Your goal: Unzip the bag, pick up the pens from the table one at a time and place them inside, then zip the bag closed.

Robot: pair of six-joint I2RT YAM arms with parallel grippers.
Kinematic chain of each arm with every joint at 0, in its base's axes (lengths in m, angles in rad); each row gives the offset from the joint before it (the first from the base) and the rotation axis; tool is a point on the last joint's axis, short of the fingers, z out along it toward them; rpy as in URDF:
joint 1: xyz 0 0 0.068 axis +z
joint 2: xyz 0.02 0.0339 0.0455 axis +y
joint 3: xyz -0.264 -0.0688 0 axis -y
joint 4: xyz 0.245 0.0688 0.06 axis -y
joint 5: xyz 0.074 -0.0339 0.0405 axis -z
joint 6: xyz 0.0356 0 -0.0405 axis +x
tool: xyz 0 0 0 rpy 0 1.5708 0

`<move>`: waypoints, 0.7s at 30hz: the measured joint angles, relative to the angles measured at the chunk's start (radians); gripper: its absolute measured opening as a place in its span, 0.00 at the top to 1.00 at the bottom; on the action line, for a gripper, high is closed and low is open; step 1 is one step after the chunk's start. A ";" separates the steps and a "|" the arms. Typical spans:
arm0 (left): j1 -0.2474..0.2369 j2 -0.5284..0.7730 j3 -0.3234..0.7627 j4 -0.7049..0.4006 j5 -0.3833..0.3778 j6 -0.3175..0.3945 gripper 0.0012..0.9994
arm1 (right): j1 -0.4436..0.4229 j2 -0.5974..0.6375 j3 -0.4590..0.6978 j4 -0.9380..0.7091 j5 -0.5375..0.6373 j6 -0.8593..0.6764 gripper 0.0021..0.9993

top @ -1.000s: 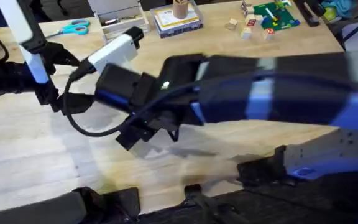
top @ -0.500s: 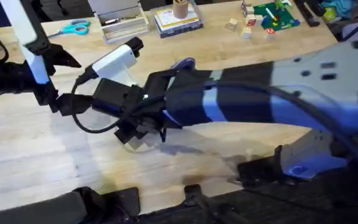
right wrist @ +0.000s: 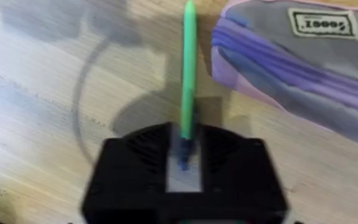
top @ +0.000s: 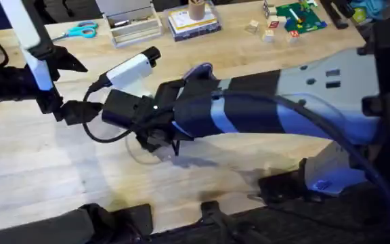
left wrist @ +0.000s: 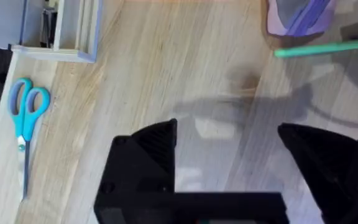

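Right wrist view: the right gripper [right wrist: 184,152] is closing on the green pen [right wrist: 187,68] just beside the purple bag [right wrist: 291,68]. Left wrist view: the left gripper [left wrist: 229,140] is released over the bench [left wrist: 166,68] near scissors [left wrist: 27,118].

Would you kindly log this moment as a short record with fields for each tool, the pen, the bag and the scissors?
right tool: closing on pen, low over the table
pen: green, one end between the closing fingers, the rest sticking out beside the bag
bag: lilac, lying on the table
left tool: open, holding nothing
scissors: teal, near the table's edge
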 joint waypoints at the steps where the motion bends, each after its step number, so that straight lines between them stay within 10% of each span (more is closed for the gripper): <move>1: 0.000 0.000 0.000 0.000 0.000 0.000 0.01 | 0.000 0.000 0.000 0.000 0.000 0.000 0.72; 4: 0.000 0.000 0.000 0.003 0.000 0.000 0.01 | -0.001 0.000 0.003 0.000 0.004 0.002 0.95; 21: 0.000 0.000 0.000 0.004 0.000 0.000 0.01 | -0.013 -0.065 0.006 -0.076 -0.029 -0.155 0.96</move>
